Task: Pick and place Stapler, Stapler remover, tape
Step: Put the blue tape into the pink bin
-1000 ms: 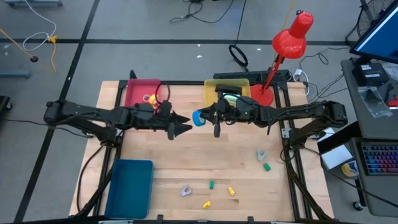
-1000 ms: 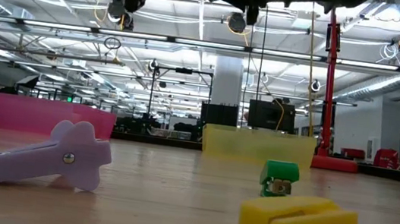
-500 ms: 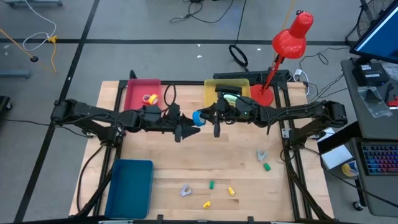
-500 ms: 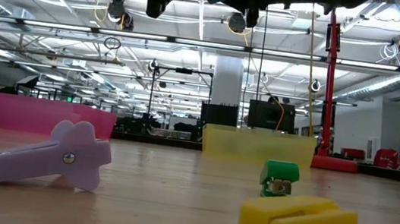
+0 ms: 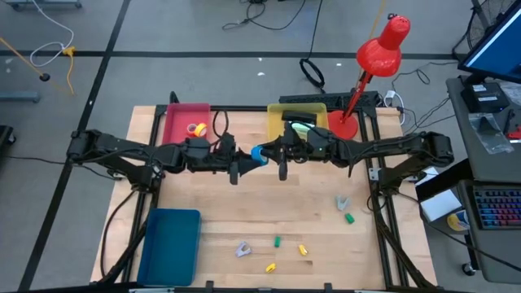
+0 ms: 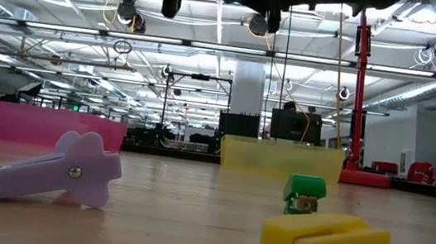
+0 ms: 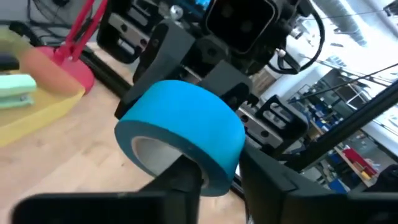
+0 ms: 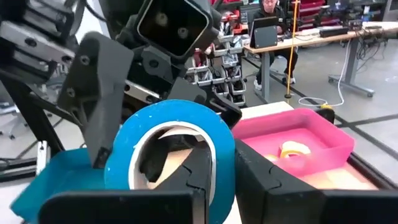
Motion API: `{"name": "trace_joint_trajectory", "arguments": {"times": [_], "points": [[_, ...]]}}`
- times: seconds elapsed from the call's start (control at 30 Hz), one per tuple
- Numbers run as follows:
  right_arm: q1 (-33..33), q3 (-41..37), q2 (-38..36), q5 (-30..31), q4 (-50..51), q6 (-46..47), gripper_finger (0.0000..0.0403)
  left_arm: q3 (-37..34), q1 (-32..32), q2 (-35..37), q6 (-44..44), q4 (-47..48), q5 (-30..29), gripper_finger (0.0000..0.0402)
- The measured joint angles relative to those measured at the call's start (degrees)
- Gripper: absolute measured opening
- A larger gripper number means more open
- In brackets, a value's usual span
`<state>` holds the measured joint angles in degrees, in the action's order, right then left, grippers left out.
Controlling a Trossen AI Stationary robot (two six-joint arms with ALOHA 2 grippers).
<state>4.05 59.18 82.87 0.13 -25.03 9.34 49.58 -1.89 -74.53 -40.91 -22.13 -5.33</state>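
Observation:
A blue tape roll [image 5: 257,153] hangs high above the middle of the table, between my two arms. My left gripper [image 5: 247,157] comes at it from the left and my right gripper [image 5: 267,152] from the right; the right is shut on it and the left is still closing on it. A green stapler [image 5: 303,128] lies in the yellow bin [image 5: 277,114]. A yellow tape roll [image 5: 195,129] lies in the pink bin [image 5: 175,124]. A lilac staple remover [image 5: 242,249] lies on its side near the table's front edge. My left gripper has one finger [image 7: 181,179] inside the roll's hole and the other outside, with the roll's blue wall [image 7: 216,169] between them. The fingers run level from the table's left. The roll is lifted clear. My right gripper has one finger [image 8: 194,177] inside the hole and one outside, pinching the opposite wall of the roll [image 8: 226,163]. Its fingers run level from the table's right. The roll hangs clear of the table between the two grippers.
A blue bin [image 5: 171,244] stands at the near left. A grey staple remover [image 5: 343,202] and small green and yellow blocks [image 5: 277,242] lie scattered on the near half of the table. A red lamp [image 5: 378,53] stands at the far right.
My left gripper has gone toward the table's right, up to the blue tape roll held by my right gripper, and is closing on it. The roll and my right gripper have stayed where they were.

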Motion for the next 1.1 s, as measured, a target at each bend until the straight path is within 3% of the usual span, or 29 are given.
{"name": "trace_joint_trajectory", "arguments": {"times": [0.13, 0.33, 0.47, 0.63, 0.9, 1.1], "points": [[-0.02, 0.07, -0.17, -0.3, -0.32, 2.93, 0.0032, 0.0, -0.02, -0.08, 2.47, -2.89, 0.12, 0.0063], [-0.04, 0.07, -0.26, -0.48, -0.4, 3.92, 0.0032, 0.0, -0.01, -0.08, 5.67, -3.67, 1.29, 0.0068], [-0.04, 0.07, -0.26, -1.12, -0.25, 3.92, 0.0033, 0.0, 0.0, -0.08, 6.49, -3.24, 2.47, 0.0041], [-0.05, -0.09, -0.12, -1.52, 1.48, 3.48, 0.0101, 0.0, 0.02, 0.05, 7.44, -0.62, 3.39, 0.0041], [-0.04, -0.09, -0.87, -1.67, 9.46, 3.03, 0.0209, -0.13, 0.0, 3.27, 2.32, 18.34, 3.18, 0.0041], [0.14, 0.02, -2.53, -1.69, 16.05, 1.34, 0.0242, 0.05, 1.65, 7.7, -3.62, 36.3, -3.08, 0.0041]]}}
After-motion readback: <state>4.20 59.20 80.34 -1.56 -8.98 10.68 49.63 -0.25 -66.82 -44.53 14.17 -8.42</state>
